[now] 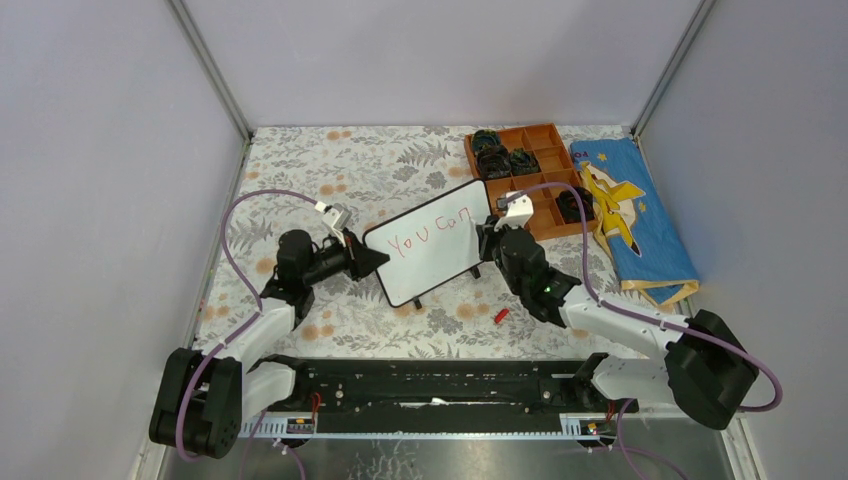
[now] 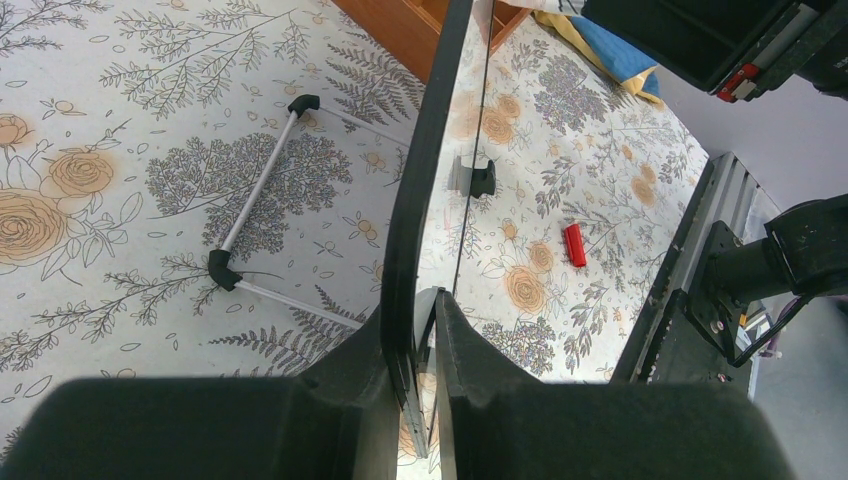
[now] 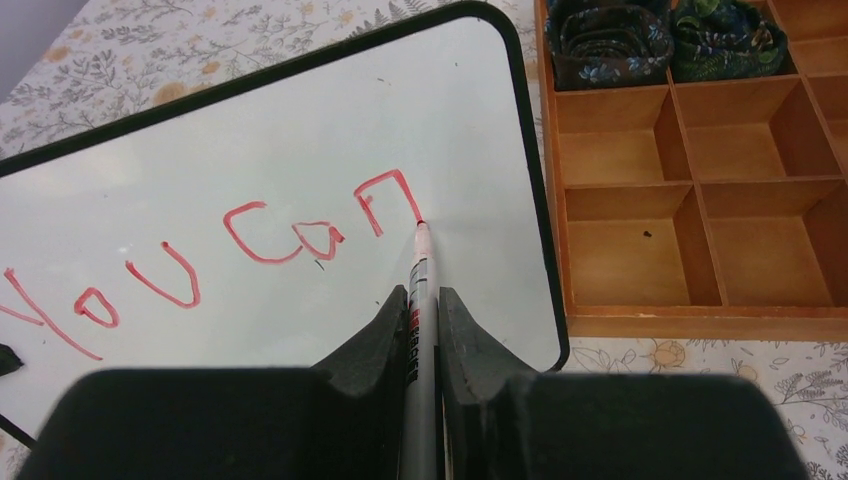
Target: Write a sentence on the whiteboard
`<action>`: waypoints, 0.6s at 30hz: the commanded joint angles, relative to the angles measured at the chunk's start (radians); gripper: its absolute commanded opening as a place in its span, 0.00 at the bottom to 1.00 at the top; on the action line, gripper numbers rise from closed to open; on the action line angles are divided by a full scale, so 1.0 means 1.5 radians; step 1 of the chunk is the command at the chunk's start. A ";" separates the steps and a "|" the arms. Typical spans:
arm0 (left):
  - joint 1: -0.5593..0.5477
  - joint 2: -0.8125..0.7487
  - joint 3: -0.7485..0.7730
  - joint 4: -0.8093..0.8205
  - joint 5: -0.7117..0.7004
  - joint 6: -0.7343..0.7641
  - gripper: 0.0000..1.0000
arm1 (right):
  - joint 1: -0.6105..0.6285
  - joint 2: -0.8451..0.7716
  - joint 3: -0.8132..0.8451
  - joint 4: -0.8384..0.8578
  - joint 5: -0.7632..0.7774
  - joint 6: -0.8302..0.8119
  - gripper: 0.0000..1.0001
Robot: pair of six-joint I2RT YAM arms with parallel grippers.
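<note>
The whiteboard (image 1: 440, 262) stands tilted up mid-table, and I'd place everything else by it. The brown tray (image 1: 535, 165) sits just past its far right corner. The left gripper (image 1: 368, 258) is clenched on its left edge, steadying it. The right gripper (image 1: 492, 238), at its right side, grips a marker (image 3: 421, 285) whose tip touches the board at the foot of the "n". The sentence (image 3: 250, 245) reads "You can" in red, so the writing looks mid-way. Next, I reckon, lift the tip and start lower, where bare board remains. A small red cap (image 1: 502, 314) lies just in front.
</note>
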State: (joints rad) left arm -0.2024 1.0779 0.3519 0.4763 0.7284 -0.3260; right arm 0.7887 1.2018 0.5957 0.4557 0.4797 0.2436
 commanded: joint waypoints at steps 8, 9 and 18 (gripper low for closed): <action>-0.005 0.008 0.003 -0.048 -0.048 0.063 0.13 | -0.006 -0.113 -0.014 -0.005 -0.009 0.018 0.00; -0.005 0.007 0.003 -0.048 -0.049 0.063 0.13 | -0.005 -0.129 -0.018 -0.006 -0.024 0.020 0.00; -0.006 0.011 0.005 -0.049 -0.054 0.063 0.13 | 0.093 -0.186 -0.094 0.026 -0.052 0.036 0.00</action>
State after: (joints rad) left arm -0.2081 1.0779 0.3546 0.4763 0.7242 -0.3199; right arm 0.8322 0.9188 0.5041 0.4480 0.4023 0.2897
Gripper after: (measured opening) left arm 0.207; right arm 0.177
